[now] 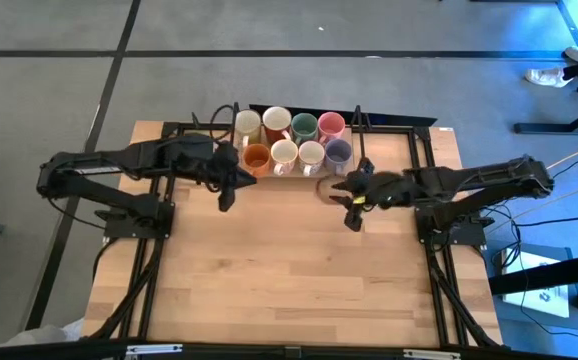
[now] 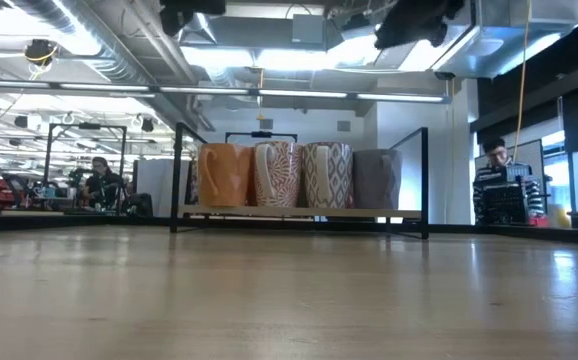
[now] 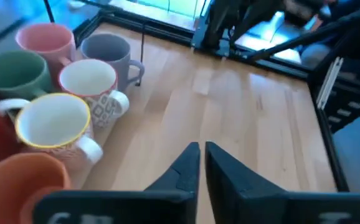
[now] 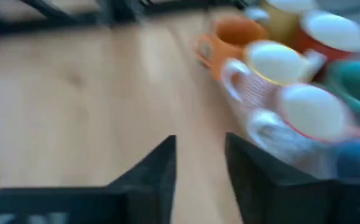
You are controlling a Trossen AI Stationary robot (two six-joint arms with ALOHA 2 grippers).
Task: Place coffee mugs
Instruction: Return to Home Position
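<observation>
Several coffee mugs stand in two rows at the table's far edge. The far row holds a cream mug [image 1: 247, 124], a white-and-red one [image 1: 276, 122], a green one [image 1: 304, 126] and a pink one [image 1: 331, 125]. The near row holds an orange mug [image 1: 257, 156], two patterned white mugs [image 1: 284, 153] [image 1: 311, 153] and a purple-grey mug [image 1: 338, 152]. All rest upright on their bases. My left gripper [image 3: 200, 155] hangs shut and empty above the wood, just near of the orange mug. My right gripper [image 4: 200, 162] hangs open and empty, near of the purple-grey mug.
Black frame rails [image 1: 424, 150] run along the table's left, right and far sides. Bare wood [image 1: 289, 280] stretches from the mugs to the near edge. In the low view, people sit in the room beyond, one [image 2: 99, 178] at left and one [image 2: 499, 170] at right.
</observation>
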